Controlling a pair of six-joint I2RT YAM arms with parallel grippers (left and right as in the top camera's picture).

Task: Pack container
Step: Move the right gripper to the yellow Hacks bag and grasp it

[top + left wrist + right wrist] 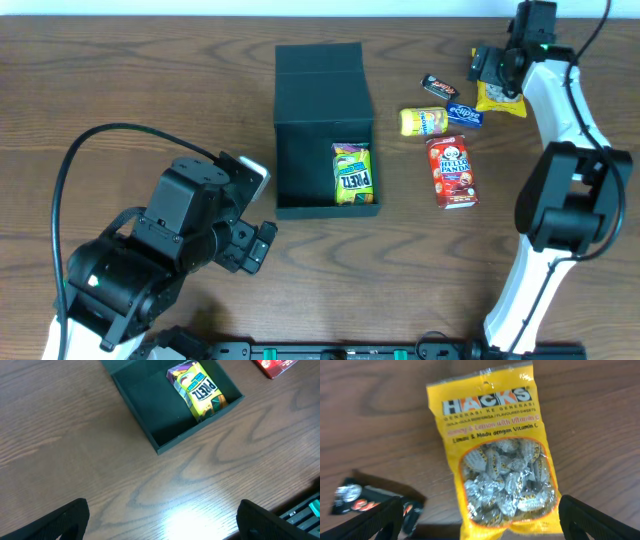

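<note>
Overhead: container (305, 165) lid-open mid-tabletop (150, 80), pretzel packet (352, 173) inside.
Left wrist: left end effector (165, 522) spread wide, empty, near container.
Right wrist: right end effector (480, 520) spread wide over yellow Hacks packet (495, 450), gripping nothing.

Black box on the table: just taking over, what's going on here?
Two arms are packing snacks into the black container. One Pretz packet already lies inside it. The right end effector hangs open over a yellow Hacks candy bag, not gripping it. The left end effector is open and empty above the table near the container. A Hello Panda box waits outside.
</note>
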